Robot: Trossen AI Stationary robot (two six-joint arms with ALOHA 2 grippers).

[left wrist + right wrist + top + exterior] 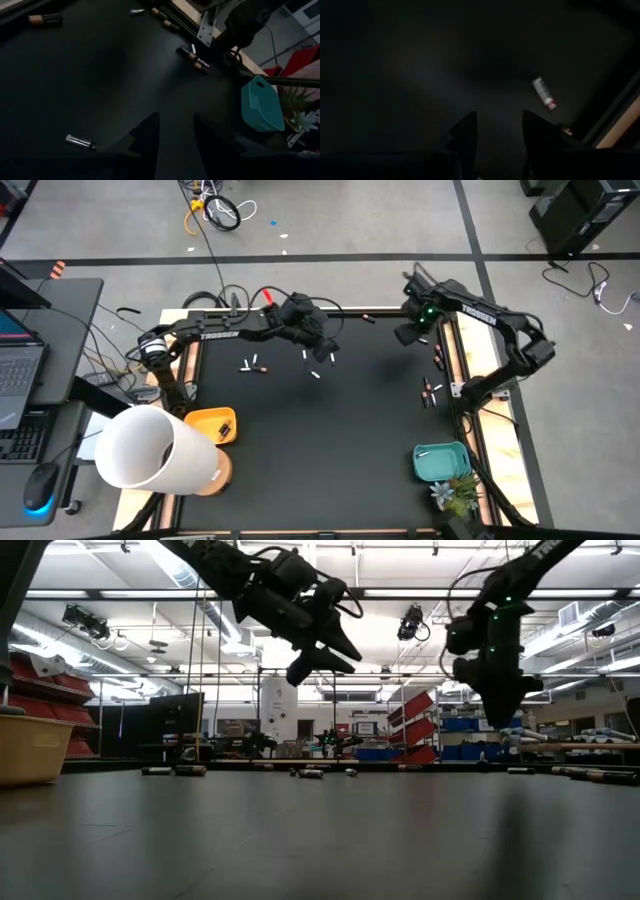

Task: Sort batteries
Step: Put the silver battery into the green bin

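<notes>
Small batteries lie loose on the black mat: a small group at the far left, three white ones [322, 367] near the middle, several dark ones [430, 391] along the right edge. My left gripper [325, 352] hovers open above the middle ones, tilted downward; a silver battery [80, 142] lies beside its fingers. My right gripper [408, 335] hangs open at the far right, pointing down, above the mat. A white battery with a red end [544, 93] lies to one side of it. Nothing is between either pair of fingers.
A yellow bin [215, 425] stands at the near left beside a big white cylinder [155, 445]. A teal bin [440, 461] and a small plant [455, 492] stand at the near right. Wooden rails [455, 370] border the mat. The mat's middle and near part [320, 450] is bare.
</notes>
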